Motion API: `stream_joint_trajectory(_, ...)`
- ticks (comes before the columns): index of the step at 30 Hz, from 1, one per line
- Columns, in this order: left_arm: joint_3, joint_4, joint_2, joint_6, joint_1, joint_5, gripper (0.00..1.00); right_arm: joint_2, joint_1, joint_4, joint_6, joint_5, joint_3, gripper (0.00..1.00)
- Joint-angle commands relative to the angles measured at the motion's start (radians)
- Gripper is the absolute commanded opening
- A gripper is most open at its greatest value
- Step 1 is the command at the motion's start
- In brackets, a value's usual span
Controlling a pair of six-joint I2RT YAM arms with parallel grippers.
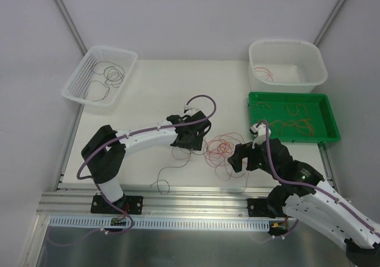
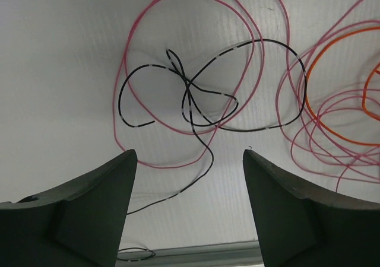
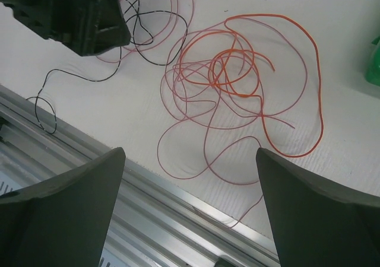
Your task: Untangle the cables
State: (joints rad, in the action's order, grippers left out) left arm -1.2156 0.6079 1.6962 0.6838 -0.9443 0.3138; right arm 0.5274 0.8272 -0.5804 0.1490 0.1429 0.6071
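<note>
Left claw wide over cables, right claw wide, white basket only overhead

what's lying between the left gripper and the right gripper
The tangle of red and orange cables lies between the left gripper and the right gripper. The top view shows it best.
</note>
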Motion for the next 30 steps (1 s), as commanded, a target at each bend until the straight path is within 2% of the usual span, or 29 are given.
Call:
stream_joint_trajectory(1, -0.067, -0.017, 0.072, 0.071, -0.024, 0.082, 0.69, -0.027, 0.004, 0.007, 0.026, 0.006, -0.001, 0.97)
stream_joint_trajectory(4, -0.087, -0.023, 0.117, 0.072, -0.034, 0.082, 0.66, -0.024, 0.006, 0.005, 0.026, 0.004, -0.007, 0.97)
stream_joint_trajectory(7, -0.098, -0.033, 0.151, 0.071, -0.039, 0.073, 0.57, -0.015, 0.006, 0.011, 0.023, 0.003, -0.013, 0.97)
stream_joint_trajectory(8, -0.099, -0.033, 0.155, 0.071, -0.039, 0.071, 0.49, -0.007, 0.006, 0.019, 0.021, 0.001, -0.017, 0.97)
stream_joint_trajectory(11, -0.093, -0.036, 0.172, 0.072, -0.044, 0.071, 0.36, 0.016, 0.004, 0.039, 0.014, 0.001, -0.017, 0.97)
stream_joint_trajectory(12, -0.088, -0.037, 0.175, 0.072, -0.042, 0.070, 0.26, 0.025, 0.004, 0.047, 0.011, 0.000, -0.017, 0.97)
stream_joint_trajectory(14, -0.082, -0.037, 0.174, 0.069, -0.042, 0.068, 0.14, 0.054, 0.006, 0.071, 0.006, -0.005, -0.017, 0.97)
stream_joint_trajectory(15, -0.073, -0.037, 0.169, 0.068, -0.042, 0.068, 0.02, 0.065, 0.004, 0.080, 0.006, -0.003, -0.017, 0.97)
stream_joint_trajectory(18, -0.059, -0.037, 0.125, 0.042, -0.042, 0.059, 0.00, 0.123, 0.004, 0.125, -0.003, -0.017, -0.018, 0.97)
stream_joint_trajectory(23, -0.058, -0.036, -0.045, -0.062, -0.044, 0.018, 0.00, 0.235, 0.006, 0.235, 0.007, -0.060, -0.024, 0.97)
stream_joint_trajectory(30, -0.114, -0.002, -0.269, -0.211, -0.011, -0.103, 0.00, 0.437, 0.006, 0.392, 0.049, -0.060, -0.036, 0.99)
